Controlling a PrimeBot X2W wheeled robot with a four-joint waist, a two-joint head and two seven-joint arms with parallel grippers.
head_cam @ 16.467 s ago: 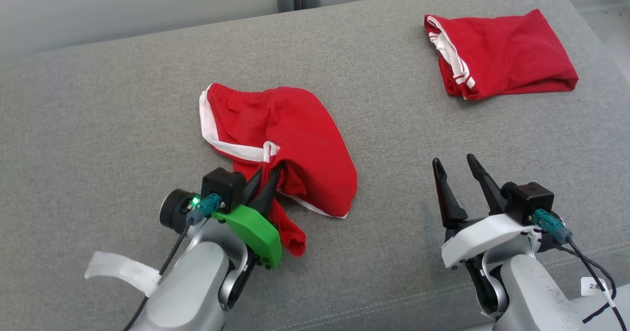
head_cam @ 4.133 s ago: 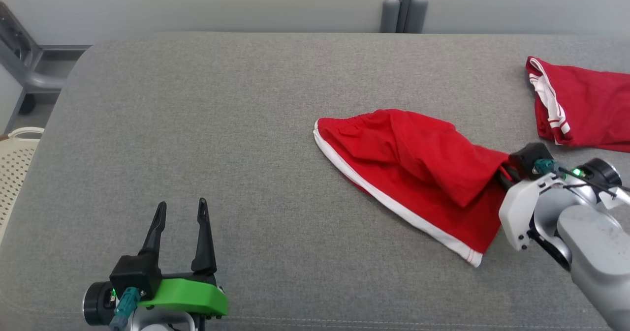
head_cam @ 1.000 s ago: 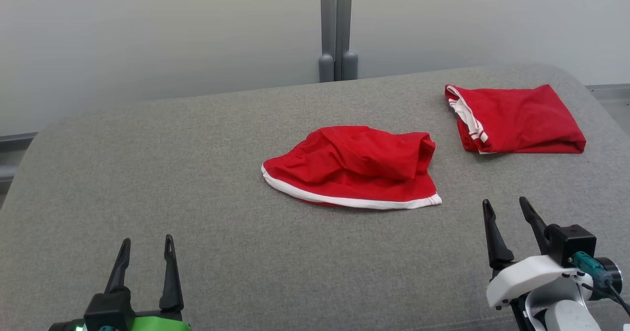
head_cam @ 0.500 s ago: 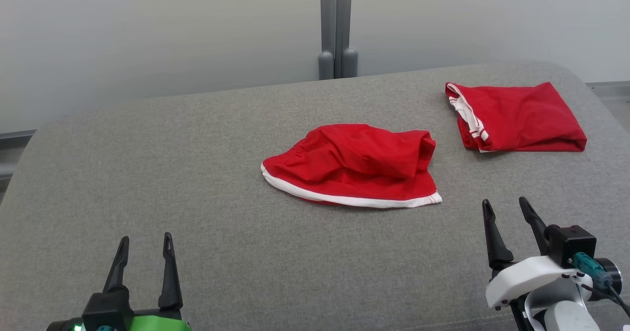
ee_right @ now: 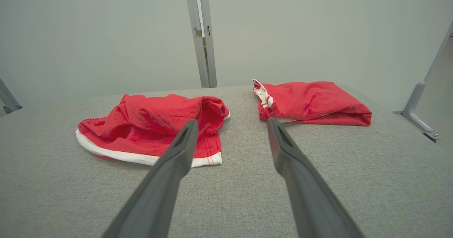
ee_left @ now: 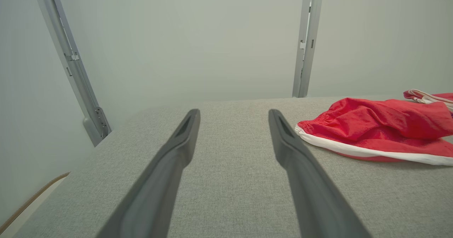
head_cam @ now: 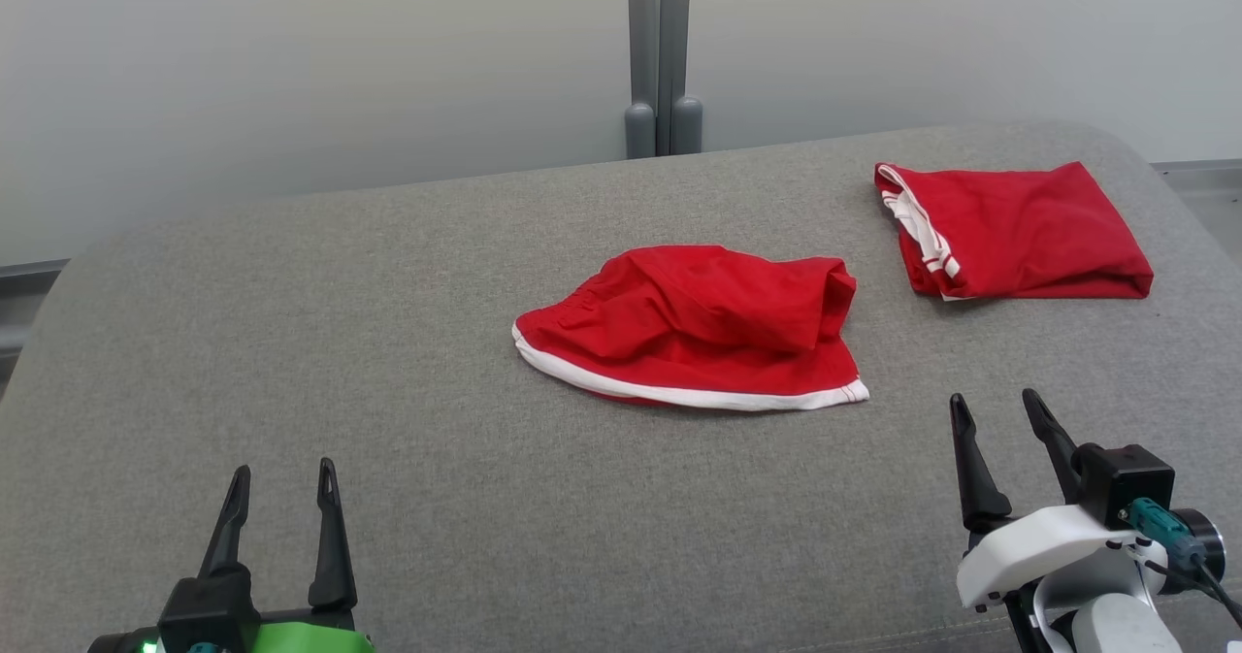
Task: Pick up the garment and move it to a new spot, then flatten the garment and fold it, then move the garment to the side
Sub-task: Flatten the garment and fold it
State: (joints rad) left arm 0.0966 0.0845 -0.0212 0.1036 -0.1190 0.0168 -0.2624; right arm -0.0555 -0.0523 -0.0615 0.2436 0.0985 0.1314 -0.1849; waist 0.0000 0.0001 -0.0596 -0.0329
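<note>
Garment (head_cam: 694, 328) rumpled on grey cushion (head_cam: 340, 323), left claw (head_cam: 282, 466), right claw (head_cam: 994, 397) agape

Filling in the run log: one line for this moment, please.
shorts: rumpled, centre | other shorts: far right | jaws: both open, empty

left gripper (head_cam: 282, 466): two long dark fingers, tapering to narrow tips. They sit on a black block (head_cam: 209, 609), with a bright green shell (head_cam: 310, 641) under it and a small green LED (head_cam: 150, 646) lit at the shell's edge.
right gripper (head_cam: 995, 397): same dark fingers, but a white shell (head_cam: 1029, 544). On its side is a black boxy module (head_cam: 1124, 483), probably the wrist camera housing. A teal connector (head_cam: 1157, 522) feeds a thin black cable (head_cam: 1221, 595), with a black round cap (head_cam: 1206, 537) behind it. The pale grey forearm (head_cam: 1116, 634) below is a bit scuffed.
wrist views: fingers (ee_left: 162, 181) read matte dark grey, with a recessed slot near each tip.
</note>
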